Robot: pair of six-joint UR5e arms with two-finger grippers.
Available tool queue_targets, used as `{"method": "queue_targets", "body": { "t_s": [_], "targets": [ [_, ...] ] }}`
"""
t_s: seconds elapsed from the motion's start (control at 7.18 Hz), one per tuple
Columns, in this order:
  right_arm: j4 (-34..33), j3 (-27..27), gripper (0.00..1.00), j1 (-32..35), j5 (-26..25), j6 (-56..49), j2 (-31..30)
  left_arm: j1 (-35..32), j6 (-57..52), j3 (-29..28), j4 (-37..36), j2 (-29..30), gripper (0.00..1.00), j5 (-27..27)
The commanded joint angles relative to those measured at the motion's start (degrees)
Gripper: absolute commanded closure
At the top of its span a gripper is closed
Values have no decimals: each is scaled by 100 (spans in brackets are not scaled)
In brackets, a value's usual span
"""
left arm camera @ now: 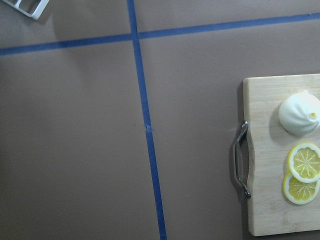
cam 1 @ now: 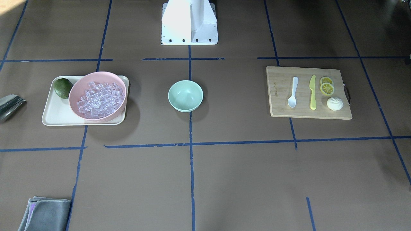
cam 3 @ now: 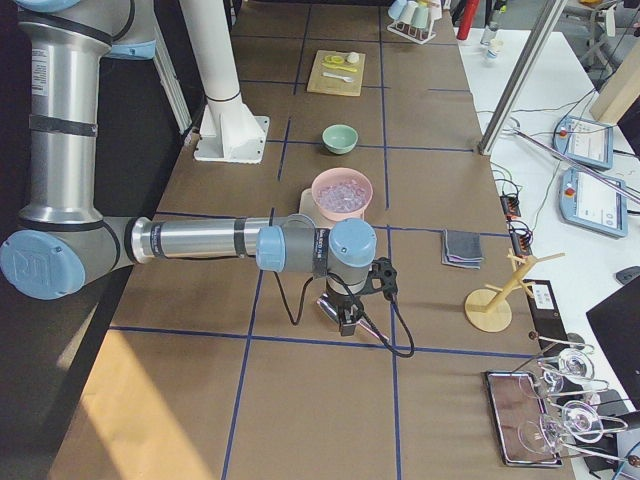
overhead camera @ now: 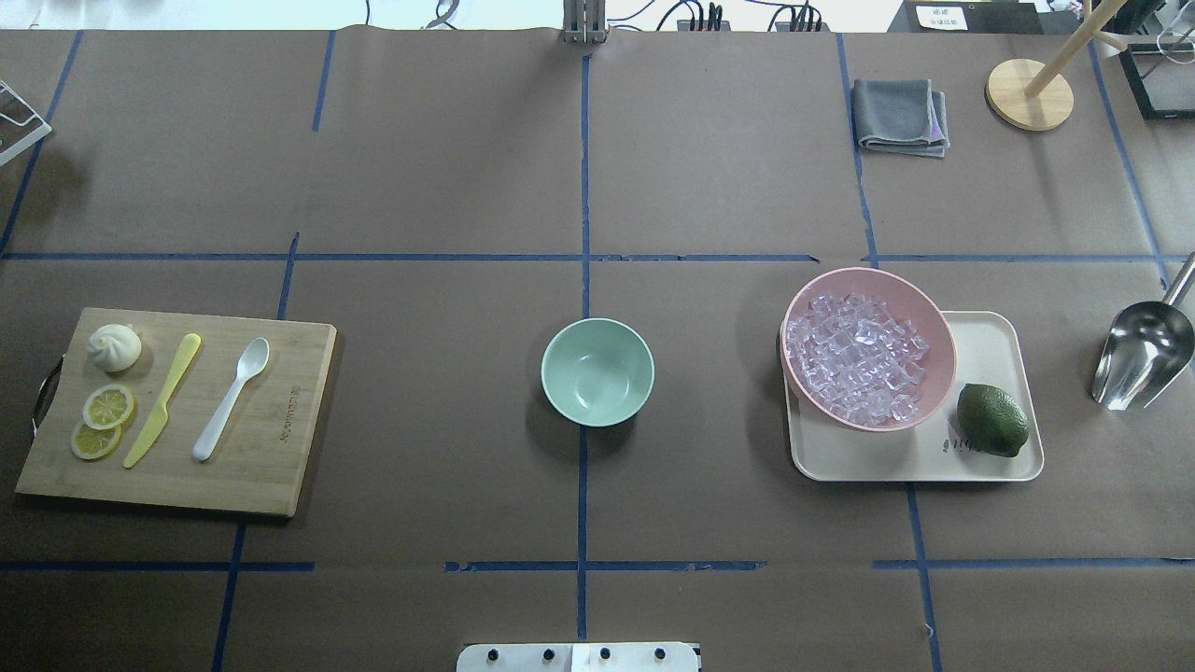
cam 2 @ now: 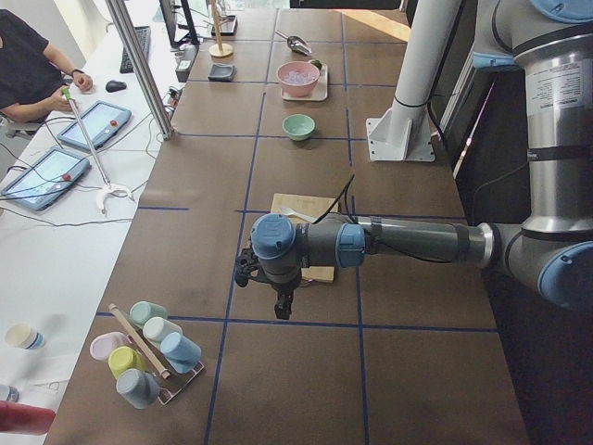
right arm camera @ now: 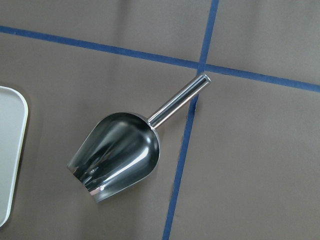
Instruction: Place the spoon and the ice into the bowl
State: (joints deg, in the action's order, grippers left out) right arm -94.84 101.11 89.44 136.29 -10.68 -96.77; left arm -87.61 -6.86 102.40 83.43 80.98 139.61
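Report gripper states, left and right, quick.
Left gripper: cannot tell, it shows only in a side view.
Right gripper: cannot tell, it shows only in a side view.

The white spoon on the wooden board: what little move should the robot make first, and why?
Probably swing the left pincer sideways over the spoon. It lies untouched on the cutting board on that arm's side, the bowl is empty, and the pincer hangs just off the board's handle end.

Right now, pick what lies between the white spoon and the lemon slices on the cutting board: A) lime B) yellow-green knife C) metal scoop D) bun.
B: on the cutting board the knife lies alongside the spoon, with the lemon slices on its other side.
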Motion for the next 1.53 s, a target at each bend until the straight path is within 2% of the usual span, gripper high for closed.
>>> {"method": "queue_targets", "body": {
  "t_s": [0.0, 0.56, 0.98, 1.11, 1.39],
  "targets": [
    [-8, -4, 0, 29, 21, -13, 9, -11, 9, 269, -82, -99, 0, 14],
    [54, -3, 0, 29, 21, -4, -122, -11, -25, 114, -56, -117, 0, 22],
    [71, 49, 0, 21, 73, -13, -141, 33, 226, 412, 329, -311, 0, 232],
    [71, 58, 0, -23, 73, -13, -123, 459, 873, 482, 949, -267, 0, 555],
    [71, 102, 0, -67, 100, -4, -79, 1601, 3152, 588, 2740, -179, 0, 489]
  ]
}}
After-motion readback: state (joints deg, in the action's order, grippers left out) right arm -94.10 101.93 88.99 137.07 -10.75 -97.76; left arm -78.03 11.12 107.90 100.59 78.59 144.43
